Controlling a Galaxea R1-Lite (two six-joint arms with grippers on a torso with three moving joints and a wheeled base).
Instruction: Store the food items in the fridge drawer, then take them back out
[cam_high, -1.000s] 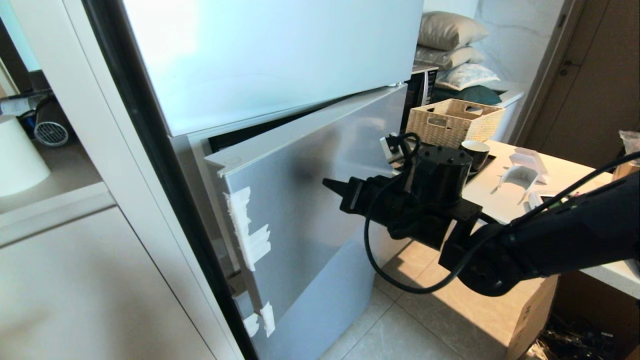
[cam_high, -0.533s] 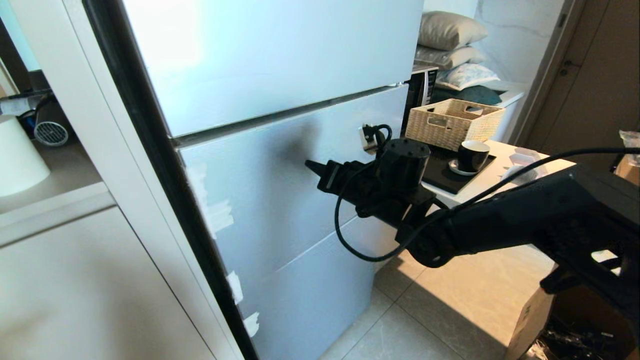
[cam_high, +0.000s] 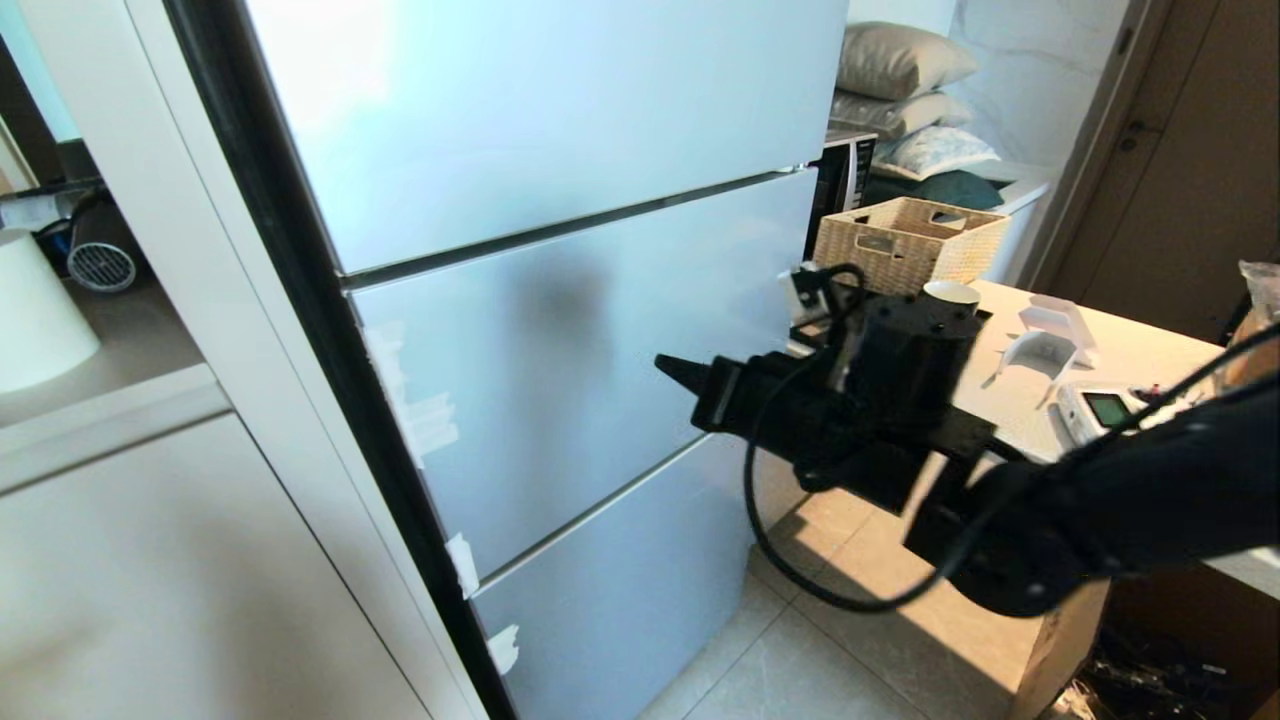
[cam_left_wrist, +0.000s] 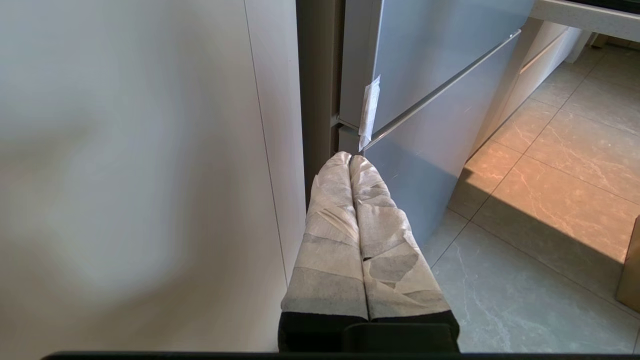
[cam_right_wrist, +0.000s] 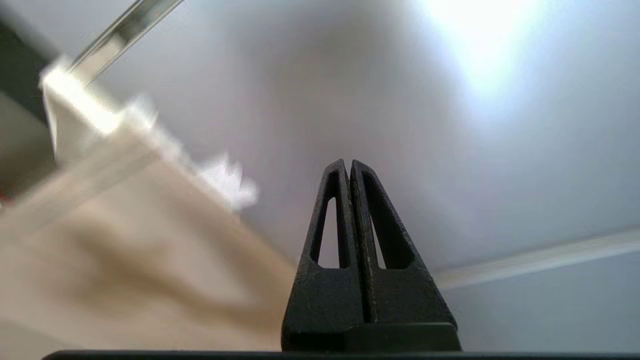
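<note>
Two smooth, matte grey fridge doors (cam_high: 590, 330) sit flush and shut, hiding the drawer and food. The right gripper (cam_high: 672, 367), black tapered fingers pressed together, points at the middle door, apart from it. The left gripper (cam_left_wrist: 350, 159), tape-wrapped and likewise closed, hangs near the lower seam.

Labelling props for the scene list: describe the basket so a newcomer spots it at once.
Start at the tall grey fridge and look past its right edge to the white counter. At the counter's far end stands the basket, in front of a stack of pillows. It is the only woven thing there: pale wicker, rectangular, open-topped, with a cut-out handle in its side.
</note>
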